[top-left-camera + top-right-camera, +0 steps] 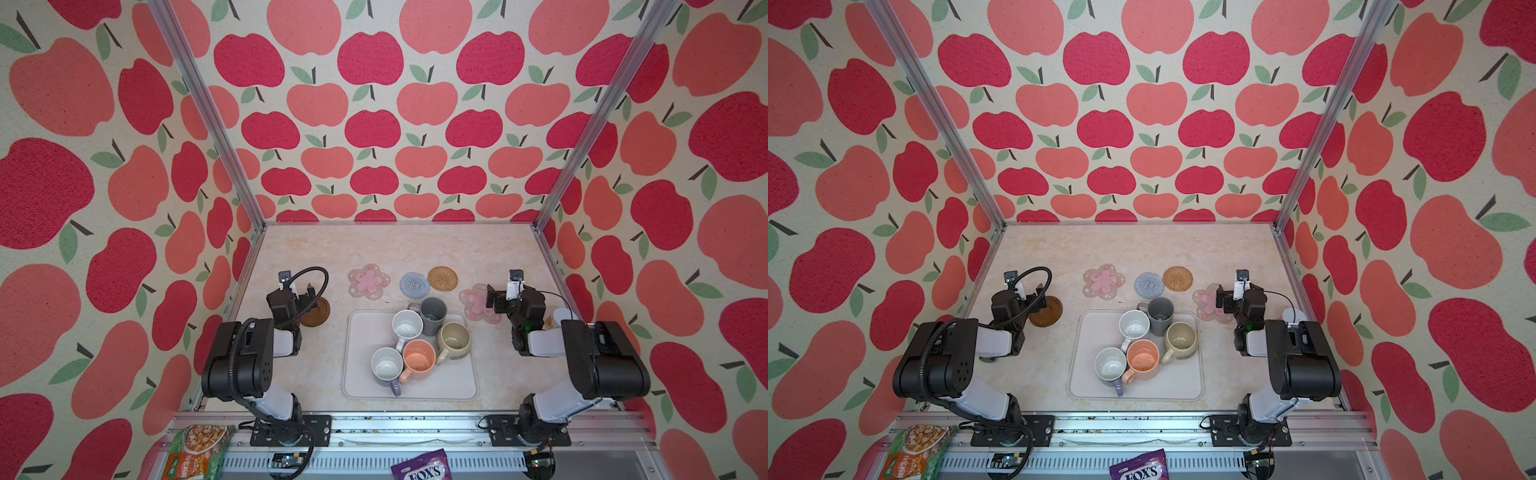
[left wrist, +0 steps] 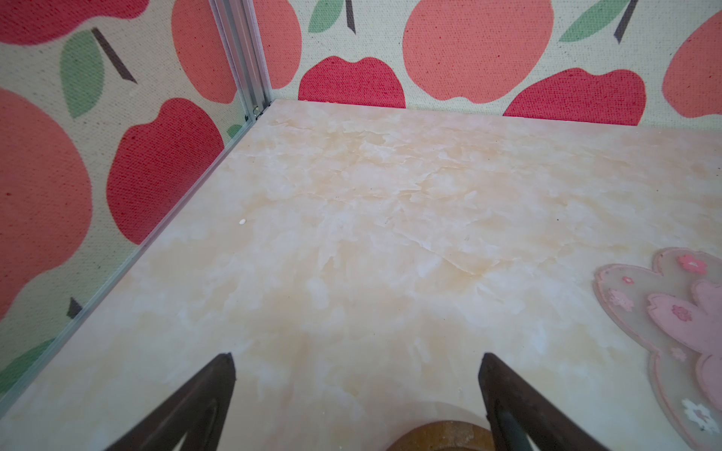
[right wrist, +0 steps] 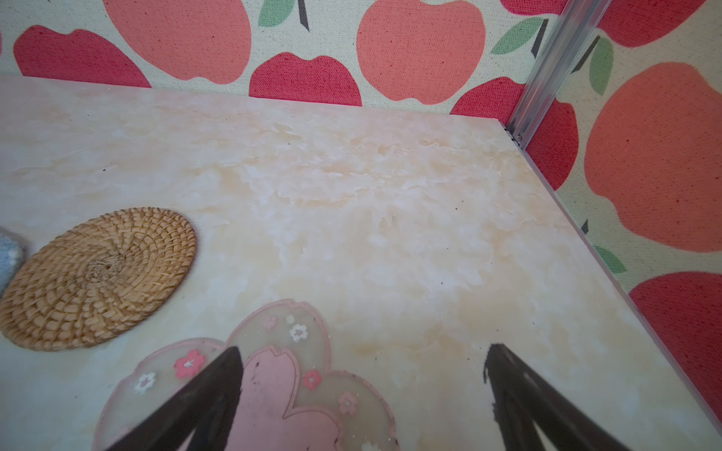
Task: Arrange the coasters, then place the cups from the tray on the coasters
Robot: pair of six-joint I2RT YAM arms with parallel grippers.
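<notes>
In a top view the pale tray [image 1: 453, 384] holds the cups: lavender-grey [image 1: 386, 365], peach [image 1: 419, 358], beige-olive [image 1: 454, 340], white [image 1: 407, 325] and tall dark grey [image 1: 433, 313]. Behind it lie the coasters: a pink flower [image 1: 369, 281], blue-grey round [image 1: 414, 284] and rattan [image 1: 442, 277]. My left gripper [image 1: 309, 293] stands open over the dark brown disc [image 1: 319, 313], whose edge shows between the fingers [image 2: 441, 435]. My right gripper [image 3: 363, 348] is open above the second pink flower coaster [image 3: 281, 390], holding nothing.
Apple-patterned walls with metal posts [image 1: 249, 199] close in the marble table [image 1: 395, 249] on three sides. Snack packets [image 1: 195, 451] and a purple sweets bag [image 1: 422, 467] lie on the front rail. A small white object [image 1: 562, 316] sits behind the right arm.
</notes>
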